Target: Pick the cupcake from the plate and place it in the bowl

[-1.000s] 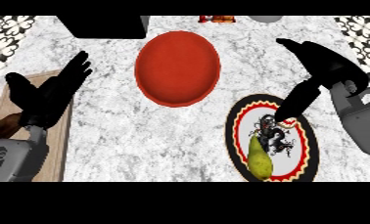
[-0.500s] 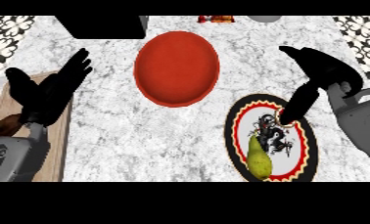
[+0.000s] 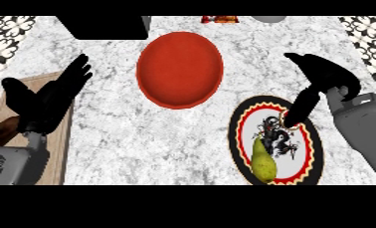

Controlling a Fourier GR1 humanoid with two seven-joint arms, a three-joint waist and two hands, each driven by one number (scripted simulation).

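Note:
A red bowl [image 3: 180,70] sits in the middle of the marble counter. To its lower right lies a plate [image 3: 243,122] with a black, red and yellow rim and a dark figure printed on it. On the plate's near part rests a green, pear-shaped item [image 3: 264,160]; no cupcake shape is visible. My right hand [image 3: 327,77] hovers over the plate's far right edge, open, its thumb [image 3: 297,111] pointing down at the dark figure and apart from the green item. At the left edge my left hand [image 3: 46,100] rests open with its fingers up.
A black box [image 3: 106,27] stands at the back left. A wooden board [image 3: 62,137] lies under my left hand. Small red-orange things [image 3: 219,19] and a grey item [image 3: 270,19] stand at the back edge.
My right hand has drifted slightly down and to the left over the plate's edge. The left hand, bowl and plate have not moved.

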